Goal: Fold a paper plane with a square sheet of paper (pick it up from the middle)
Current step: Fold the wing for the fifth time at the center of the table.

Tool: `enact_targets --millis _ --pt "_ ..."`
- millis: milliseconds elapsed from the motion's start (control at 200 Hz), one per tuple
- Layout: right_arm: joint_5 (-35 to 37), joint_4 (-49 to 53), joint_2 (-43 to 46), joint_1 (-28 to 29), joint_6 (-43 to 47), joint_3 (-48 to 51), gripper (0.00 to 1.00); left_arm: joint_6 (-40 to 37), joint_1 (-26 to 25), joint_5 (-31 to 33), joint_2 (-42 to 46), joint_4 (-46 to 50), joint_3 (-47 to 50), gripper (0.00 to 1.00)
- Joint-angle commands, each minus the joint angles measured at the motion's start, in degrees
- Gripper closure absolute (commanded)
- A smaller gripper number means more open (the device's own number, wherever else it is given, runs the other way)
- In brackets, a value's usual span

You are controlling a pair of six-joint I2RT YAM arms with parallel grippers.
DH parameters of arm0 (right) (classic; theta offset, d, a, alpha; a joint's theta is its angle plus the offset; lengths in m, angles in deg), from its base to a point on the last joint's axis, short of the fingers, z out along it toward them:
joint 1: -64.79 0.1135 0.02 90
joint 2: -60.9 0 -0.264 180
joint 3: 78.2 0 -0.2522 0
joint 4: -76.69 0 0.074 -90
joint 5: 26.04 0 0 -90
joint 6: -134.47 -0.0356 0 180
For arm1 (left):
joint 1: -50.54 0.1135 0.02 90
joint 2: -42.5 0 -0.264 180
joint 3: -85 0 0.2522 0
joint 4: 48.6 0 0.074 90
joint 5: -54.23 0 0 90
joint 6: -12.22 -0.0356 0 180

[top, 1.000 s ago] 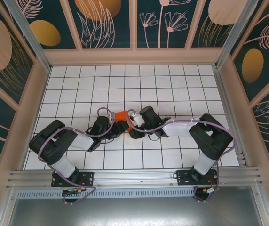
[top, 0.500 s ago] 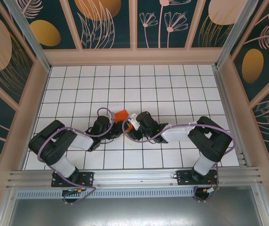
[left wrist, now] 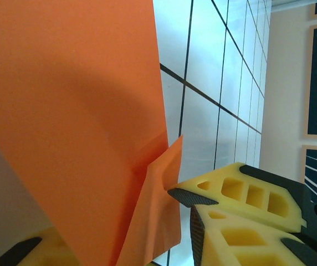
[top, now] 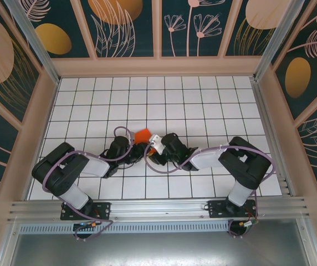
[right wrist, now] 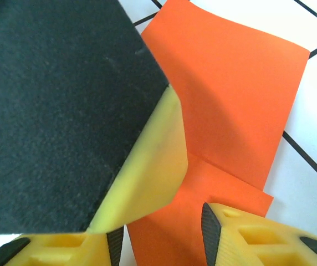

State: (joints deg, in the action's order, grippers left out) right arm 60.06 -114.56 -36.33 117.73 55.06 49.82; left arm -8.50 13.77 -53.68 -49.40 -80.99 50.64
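Square sheet of paper (top: 143, 134), part-folded, is found wedged between the two facing tools. Left tool (top: 138, 148): jaws parted, raised flap standing between them, crease running dead ahead. Right tool (top: 152, 147): jaws parted, nothing gripped, sheet flat on the tabletop (top: 203, 100) just ahead.

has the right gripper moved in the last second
Yes. The right gripper has turned and shifted slightly, judged against the tile lines of the white grid table.
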Motion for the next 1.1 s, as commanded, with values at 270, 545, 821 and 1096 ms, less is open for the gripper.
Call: enact_targets --millis 270,545,821,1096 --pt "0.4 -3.8 -5.4 0.1 3.1 -0.4 0.59 -0.2 -0.2 1.3 2.6 2.8 -1.5 0.7" --pt "-1.5 -3.4 -4.7 -0.4 2.1 -0.1 0.79 -1.2 -0.1 3.7 4.9 7.1 -1.9 0.71" --pt "-11.7 1.5 -0.2 -2.8 -3.5 -0.5 0.95 -3.5 0.1 7.9 11.9 14.6 -1.5 0.66" --pt "-20.1 8.2 -1.5 -4.6 -9.9 -4.9 1.0 -4.3 0.1 8.8 17.8 13.4 1.6 0.62"
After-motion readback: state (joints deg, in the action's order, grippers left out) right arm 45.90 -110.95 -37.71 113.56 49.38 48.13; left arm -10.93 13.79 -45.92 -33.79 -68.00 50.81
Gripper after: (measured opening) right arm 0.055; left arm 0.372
